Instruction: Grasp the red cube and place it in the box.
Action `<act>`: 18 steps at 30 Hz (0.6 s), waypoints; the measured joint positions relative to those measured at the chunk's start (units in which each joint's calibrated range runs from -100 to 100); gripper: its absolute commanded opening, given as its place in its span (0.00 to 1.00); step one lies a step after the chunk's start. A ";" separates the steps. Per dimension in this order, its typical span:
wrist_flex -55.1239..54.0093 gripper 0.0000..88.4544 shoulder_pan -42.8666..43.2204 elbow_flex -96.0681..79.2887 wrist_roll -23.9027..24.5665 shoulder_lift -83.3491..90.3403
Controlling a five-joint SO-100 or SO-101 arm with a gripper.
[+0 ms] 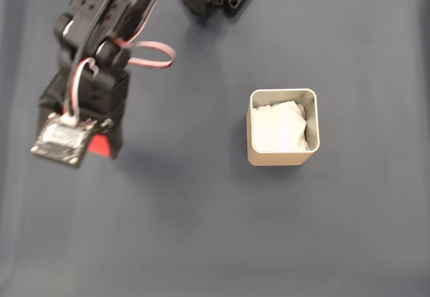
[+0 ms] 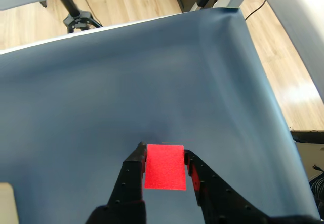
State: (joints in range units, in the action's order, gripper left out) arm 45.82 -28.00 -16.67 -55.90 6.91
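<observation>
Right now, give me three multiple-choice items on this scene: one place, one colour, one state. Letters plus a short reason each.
1. In the fixed view, where does the beige square box with white padding sit relative to the arm?
A. To its right
B. To its left
C. Under it

2. What colour is the cloth covering the table?
A. Green
B. Dark blue-grey
C. White

3. What is the black two-finger claw doing?
A. Hanging open, away from everything
B. Closed on the small red matte cube
C. Gripping the box wall

Answers:
1. A: the box stands right of centre, with the arm at upper left.
2. B: the cloth is dark blue-grey in both views.
3. B: in the wrist view the claw has a finger against each side of the red cube.
</observation>
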 measured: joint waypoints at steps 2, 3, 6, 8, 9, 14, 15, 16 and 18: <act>1.87 0.00 1.35 -3.28 0.00 4.73; 2.76 0.00 2.03 -4.46 0.00 6.87; 6.26 0.00 4.36 -6.65 0.00 12.84; 8.77 0.00 5.94 -7.56 0.00 16.32; 9.75 0.00 6.84 -8.11 0.00 17.83; 14.70 0.00 11.42 -9.29 0.10 25.59; 15.60 0.00 12.40 -9.74 0.39 27.02; 16.49 0.00 13.38 -10.02 0.73 28.44; 18.03 0.00 15.03 -10.11 1.07 30.67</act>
State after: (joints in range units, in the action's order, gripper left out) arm 63.85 -12.97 -26.78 -54.82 37.58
